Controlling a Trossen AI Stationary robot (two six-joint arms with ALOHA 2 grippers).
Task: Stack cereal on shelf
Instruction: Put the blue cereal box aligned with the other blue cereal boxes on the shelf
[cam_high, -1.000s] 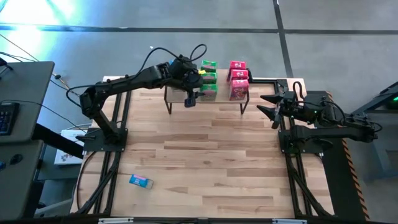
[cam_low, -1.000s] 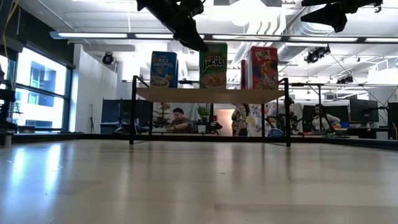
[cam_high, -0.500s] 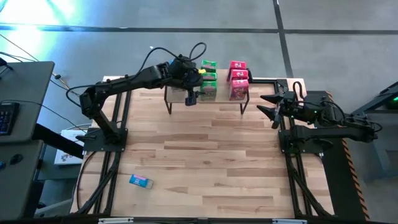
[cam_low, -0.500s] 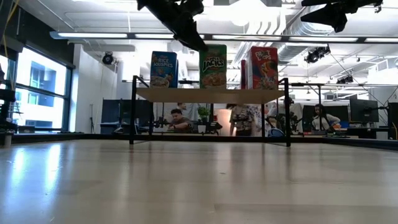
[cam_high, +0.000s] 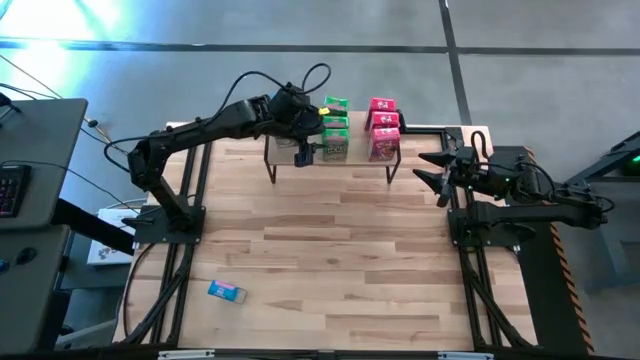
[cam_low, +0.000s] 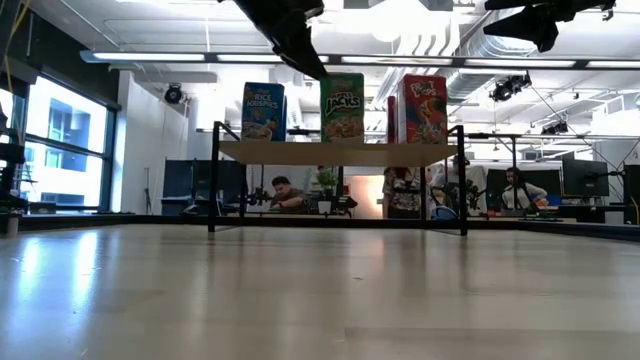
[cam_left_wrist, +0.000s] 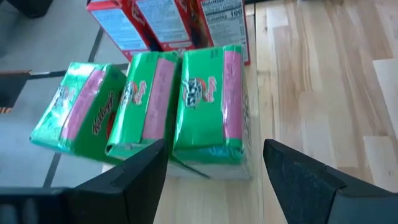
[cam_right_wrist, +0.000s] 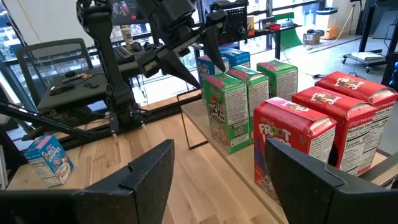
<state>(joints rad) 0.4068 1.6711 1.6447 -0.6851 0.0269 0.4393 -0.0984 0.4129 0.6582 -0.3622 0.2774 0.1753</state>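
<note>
The left arm is reaching far forward, its left gripper pointing down with fingers apart. The right gripper is waiting at the side, fingers apart.

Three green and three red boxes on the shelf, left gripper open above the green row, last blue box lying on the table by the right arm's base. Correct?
Not quite. The blue box lies near the left arm's base, per the high view. The rest holds: green boxes and red boxes on the shelf, left gripper open.

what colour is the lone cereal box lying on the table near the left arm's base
Blue: the lone Rice Krispies box shows best in the right wrist view.
</note>
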